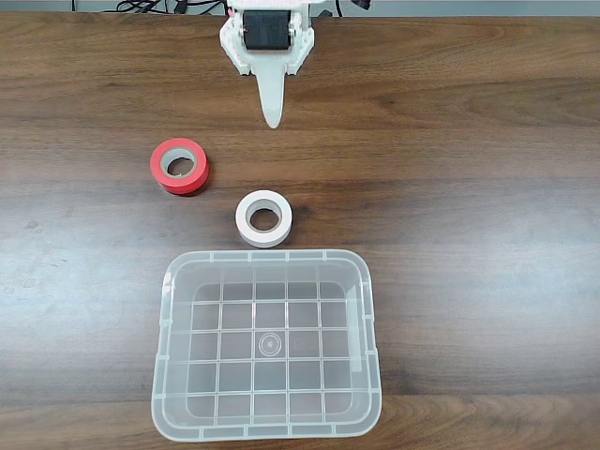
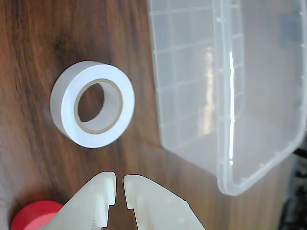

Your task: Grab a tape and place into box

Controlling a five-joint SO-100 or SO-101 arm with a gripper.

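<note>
The tape point(image 1: 263, 240) is a small white roll lying flat on the wooden table, just beyond the far rim of the box point(image 1: 167, 309), a large clear bin with a grid bottom and nothing in it. My gripper point(image 1: 272, 117) is at the top of the fixed view, pointing toward the tape from well short of it. In the wrist view the gripper point(image 2: 120, 184) has its two white fingers almost touching, shut on nothing. The tape point(image 2: 64, 103) lies ahead of the tips, and the box point(image 2: 225, 120) is to the right.
A red roll with a grey core point(image 1: 183, 185) lies to the left of the white tape in the fixed view, and part of the red roll point(image 2: 31, 215) shows at the wrist view's bottom left. Bare wooden table point(image 1: 469, 187) surrounds everything.
</note>
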